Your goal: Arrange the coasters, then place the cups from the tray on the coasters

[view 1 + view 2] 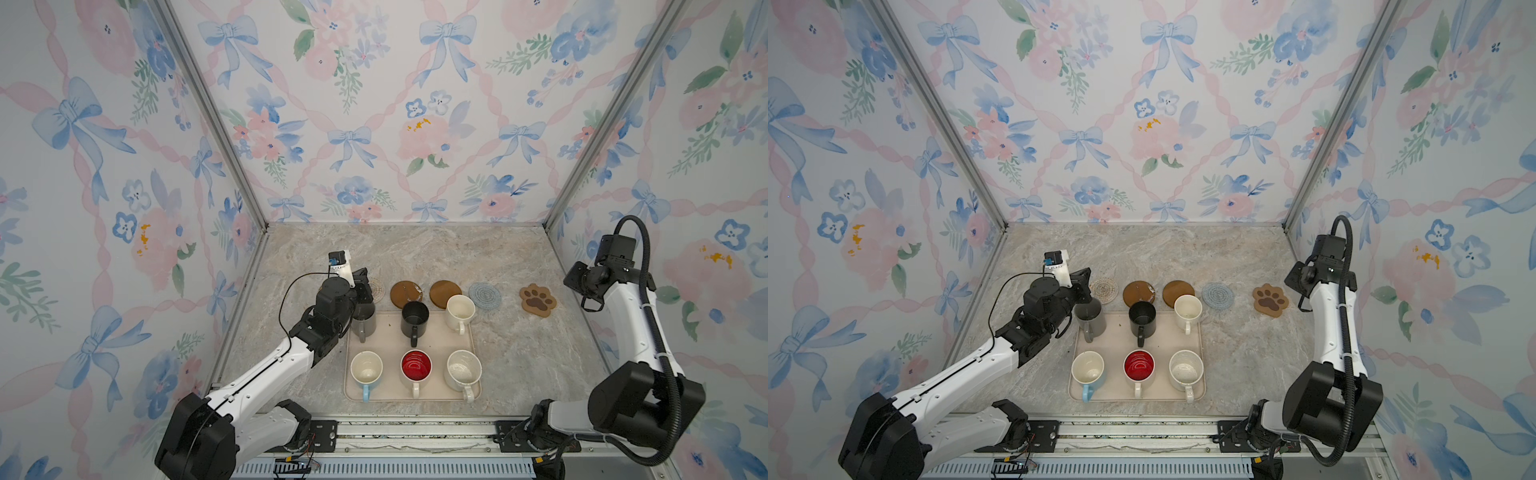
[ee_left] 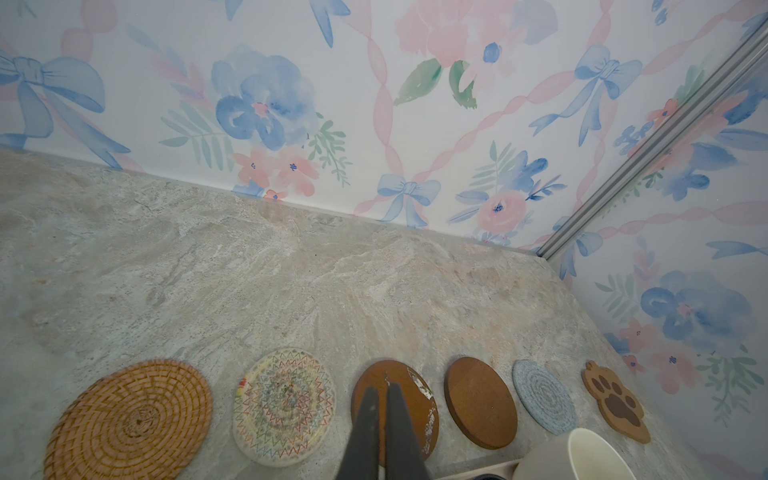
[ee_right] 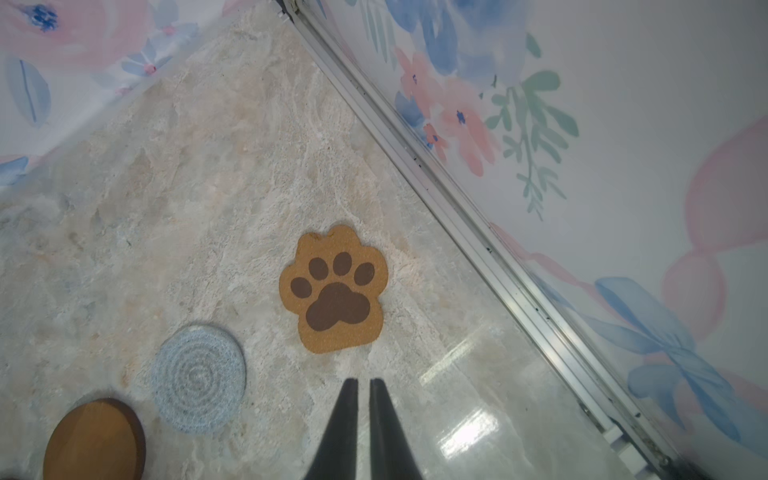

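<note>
Toward six o'clock on the marbled tabletop point(image 1: 519, 353), in both top views, lies a beige tray point(image 1: 388, 334) carrying six mugs in two rows of three. The grey mug point(image 1: 365, 322), black mug point(image 1: 414, 318) and cream mug point(image 1: 460, 309) stand on the twelve o'clock side. The light blue mug point(image 1: 366, 370), red-lined mug point(image 1: 416, 368) and speckled mug point(image 1: 463, 370) stand on the six o'clock side. Just past the tray's twelve o'clock edge, six coasters lie flat in a line running from nine to three o'clock: rattan coaster point(image 2: 129, 419), pale woven coaster point(image 2: 284, 405), scuffed brown coaster point(image 2: 386, 370), plain brown coaster point(image 2: 480, 403), blue-grey coaster point(image 2: 544, 397) and paw coaster point(image 2: 617, 401). The left gripper point(image 2: 381, 384) reaches in from seven o'clock over the grey mug's far side, jaws clenched with nothing visible between them. It does not touch that mug. The right gripper point(image 3: 364, 380), at three o'clock, is clenched and empty, raised above bare tabletop near the paw coaster.
</note>
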Available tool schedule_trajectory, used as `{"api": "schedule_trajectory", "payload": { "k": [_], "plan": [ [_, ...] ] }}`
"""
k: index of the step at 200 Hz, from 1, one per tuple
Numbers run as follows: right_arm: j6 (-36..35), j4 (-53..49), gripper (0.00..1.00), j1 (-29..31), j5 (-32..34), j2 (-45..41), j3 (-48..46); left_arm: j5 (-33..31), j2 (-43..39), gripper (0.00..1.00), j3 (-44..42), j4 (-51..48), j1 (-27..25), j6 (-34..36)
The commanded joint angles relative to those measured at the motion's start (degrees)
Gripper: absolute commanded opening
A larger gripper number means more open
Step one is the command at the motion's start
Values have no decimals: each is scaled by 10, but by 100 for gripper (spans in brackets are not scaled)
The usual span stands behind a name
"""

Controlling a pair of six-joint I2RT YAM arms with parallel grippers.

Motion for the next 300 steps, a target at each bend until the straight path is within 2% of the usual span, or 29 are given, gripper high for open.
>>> {"api": "schedule_trajectory", "payload": {
  "k": [1, 22, 55, 61, 70, 77, 108, 145, 185, 235, 264, 300],
  "plan": [
    [12, -44, 0, 7, -40, -17, -47, 1, 7, 0, -4, -8, 2, 14],
    [30, -47, 0, 40, -31, -44, -88, 10, 20, 0, 3, -7, 5, 18],
    [55, -58, 0, 78, 45, -40, -118, 37, 42, 0, 12, -9, 20, 21],
    [57, -54, 0, 76, 51, -35, -122, 42, 43, 0, 12, -9, 23, 20],
    [62, -44, 7, 66, 53, -25, -130, 49, 44, 0, 12, -9, 28, 17],
    [67, -34, 8, 54, 46, -16, -135, 53, 45, 0, 13, -9, 32, 15],
    [83, 12, 0, 13, 25, 14, -151, 70, 42, 0, 16, -8, 44, 11],
    [113, 42, 0, -19, 14, 43, -145, 88, 42, 0, 37, -15, 50, 13],
    [128, 56, 0, -30, 15, 78, -137, 109, 69, 0, 102, -29, 50, 15],
    [139, 50, 0, -30, 7, 62, -139, 139, 102, 0, 149, -36, 50, 10],
    [148, 40, 0, -4, 16, 26, -149, 153, 114, 0, 163, -37, 49, 9],
    [167, 24, 0, 58, 47, -18, -155, 161, 127, 0, 171, -37, 49, 9]
  ]
}}
